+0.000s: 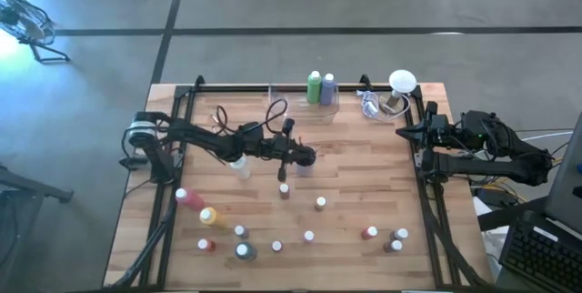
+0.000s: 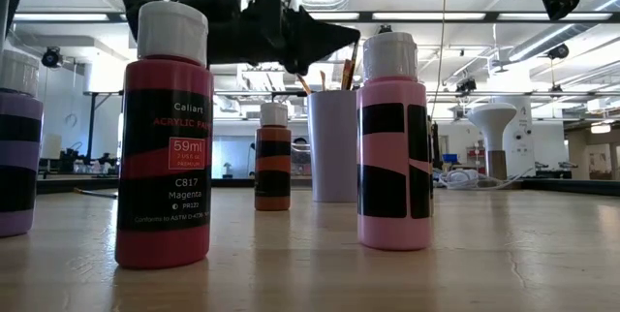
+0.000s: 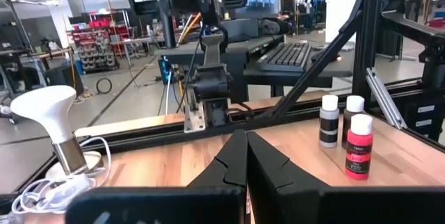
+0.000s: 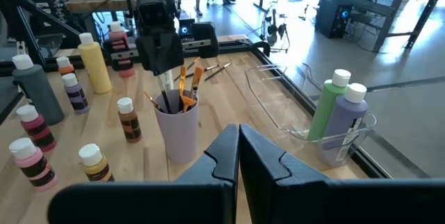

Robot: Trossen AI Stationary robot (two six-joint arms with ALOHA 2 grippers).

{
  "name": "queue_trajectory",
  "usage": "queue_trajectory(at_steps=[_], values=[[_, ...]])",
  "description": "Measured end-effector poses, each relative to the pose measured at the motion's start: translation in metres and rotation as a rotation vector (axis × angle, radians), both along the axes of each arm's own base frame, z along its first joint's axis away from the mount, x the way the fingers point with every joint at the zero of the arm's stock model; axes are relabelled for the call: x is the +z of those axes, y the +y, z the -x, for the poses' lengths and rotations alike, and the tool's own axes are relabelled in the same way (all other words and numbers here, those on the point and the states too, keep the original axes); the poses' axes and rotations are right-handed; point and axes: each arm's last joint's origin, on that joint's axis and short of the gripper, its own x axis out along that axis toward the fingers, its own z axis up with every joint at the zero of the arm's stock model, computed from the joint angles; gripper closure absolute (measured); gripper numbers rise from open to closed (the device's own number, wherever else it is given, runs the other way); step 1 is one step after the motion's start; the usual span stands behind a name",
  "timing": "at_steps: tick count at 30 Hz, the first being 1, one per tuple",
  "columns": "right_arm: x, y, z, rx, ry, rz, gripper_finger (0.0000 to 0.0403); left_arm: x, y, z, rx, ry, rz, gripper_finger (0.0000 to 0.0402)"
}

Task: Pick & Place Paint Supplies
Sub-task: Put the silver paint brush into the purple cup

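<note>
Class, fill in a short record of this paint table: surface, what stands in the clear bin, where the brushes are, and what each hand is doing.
surface: wooden table
clear bin: green bottle and purple bottle, upright
brushes: standing in a cup
loose bottles: many small ones scattered at the near side
left hand: shut on a paintbrush, over mid-table
right hand: shut, empty, at the right edge
</note>
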Motion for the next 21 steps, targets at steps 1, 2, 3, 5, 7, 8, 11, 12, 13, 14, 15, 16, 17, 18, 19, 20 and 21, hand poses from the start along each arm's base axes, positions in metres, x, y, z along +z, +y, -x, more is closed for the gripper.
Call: queue_trajectory(at_steps=[1,2,3,5,7,8,11,12,13,14,15,16,17,18,19,20,21], values=[[0.000,0.000,0.000,0.000,0.000,0.000,0.0394,-0.001,0.000,0.000,0.000,0.008,0.001,0.0401],[0.000,0.000,0.000,0.000,0.000,0.000,0.0394,-0.002,0.000,0.000,0.000,0.018,0.002,0.0401],[0.000,0.000,0.000,0.000,0.000,-0.001,0.0394,-0.003,0.000,0.000,-0.001,0.032,0.004,0.0401],[0.000,0.000,0.000,0.000,0.000,0.000,0.0394,-0.004,0.000,0.000,0.000,0.053,0.006,0.0401],[0.000,0.000,0.000,0.000,0.000,-0.001,0.0394,-0.005,0.000,0.000,0.012,0.065,0.001,0.0401],[0.000,0.000,0.000,0.000,0.000,-0.001,0.0394,-0.006,0.000,0.000,0.018,0.079,0.000,0.0401],[0.000,0.000,0.000,0.000,0.000,0.000,0.0394,-0.009,0.001,0.000,0.027,0.110,0.004,0.0401],[0.000,0.000,0.000,0.000,0.000,-0.001,0.0394,-0.009,0.001,0.000,0.034,0.113,0.004,0.0401],[0.000,0.000,0.000,0.000,0.000,-0.001,0.0394,-0.010,0.001,0.000,0.038,0.115,0.004,0.0401],[0.000,0.000,0.000,0.000,0.000,0.000,0.0394,-0.010,0.001,0.000,0.041,0.122,0.004,0.0401],[0.000,0.000,0.000,0.000,0.000,0.000,0.0394,-0.011,0.001,0.000,0.041,0.129,0.005,0.0401],[0.000,0.000,0.000,0.000,0.000,-0.001,0.0394,-0.012,0.001,0.000,0.042,0.139,0.004,0.0401],[0.000,0.000,0.000,0.000,0.000,-0.001,0.0394,-0.013,0.001,0.001,0.044,0.148,0.005,0.0401],[0.000,0.000,0.000,0.000,0.000,0.000,0.0394,-0.014,0.001,0.001,0.046,0.156,0.006,0.0401],[0.000,0.000,0.000,0.000,0.001,0.000,0.0394,-0.015,0.001,0.001,0.051,0.166,0.007,0.0401],[0.000,0.000,0.000,0.000,0.000,0.000,0.0394,-0.015,0.001,0.001,0.052,0.175,0.008,0.0401],[0.000,0.000,0.000,0.000,0.000,-0.001,0.0394,-0.016,0.001,0.001,0.052,0.180,0.009,0.0401]])
